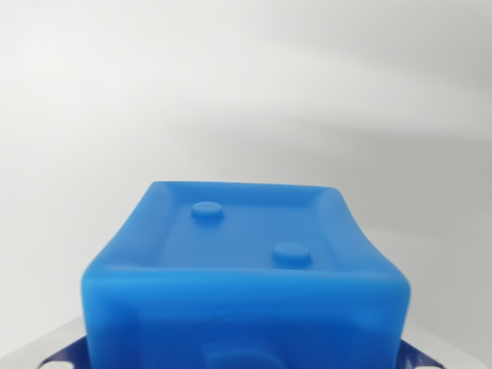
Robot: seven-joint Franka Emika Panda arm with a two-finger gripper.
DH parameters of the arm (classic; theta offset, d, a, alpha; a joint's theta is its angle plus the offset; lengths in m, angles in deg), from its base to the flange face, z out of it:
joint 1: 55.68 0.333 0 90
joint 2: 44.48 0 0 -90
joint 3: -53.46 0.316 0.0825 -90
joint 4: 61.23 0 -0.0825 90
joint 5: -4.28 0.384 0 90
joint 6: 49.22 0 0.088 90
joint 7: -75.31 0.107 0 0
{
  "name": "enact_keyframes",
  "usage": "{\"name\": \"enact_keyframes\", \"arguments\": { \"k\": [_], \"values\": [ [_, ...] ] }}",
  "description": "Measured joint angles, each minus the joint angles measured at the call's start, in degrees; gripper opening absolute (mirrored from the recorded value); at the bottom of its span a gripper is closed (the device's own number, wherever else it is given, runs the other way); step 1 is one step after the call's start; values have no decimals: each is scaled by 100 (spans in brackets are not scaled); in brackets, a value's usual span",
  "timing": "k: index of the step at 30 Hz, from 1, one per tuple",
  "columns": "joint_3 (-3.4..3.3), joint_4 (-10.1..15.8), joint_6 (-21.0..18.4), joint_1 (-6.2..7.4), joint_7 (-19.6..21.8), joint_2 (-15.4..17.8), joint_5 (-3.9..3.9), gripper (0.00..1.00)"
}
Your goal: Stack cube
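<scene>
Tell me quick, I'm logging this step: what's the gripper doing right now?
Gripper: fingertips not clearly visible; the blue cube fills the wrist view close up, so it looks held, but open or shut cannot be told.

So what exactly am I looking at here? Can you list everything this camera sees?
blue cube: one, bright blue, filling the lower middle of the wrist view, very close to the camera.
raised studs: two, blue, on the cube's recessed upper face, one toward the far left, one nearer on the right.
surface: one, plain white-grey, behind and around the cube; nothing else shows on it.
tool: dark blue parts peeking out at the bottom corners on either side of the cube; whether it grips the cube cannot be told.
</scene>
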Motion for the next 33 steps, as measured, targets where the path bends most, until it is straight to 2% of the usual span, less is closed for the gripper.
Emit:
{"name": "enact_keyframes", "arguments": {
  "k": [33],
  "values": [
    [18,1017,304,416,444,709,0,0]
  ]
}}
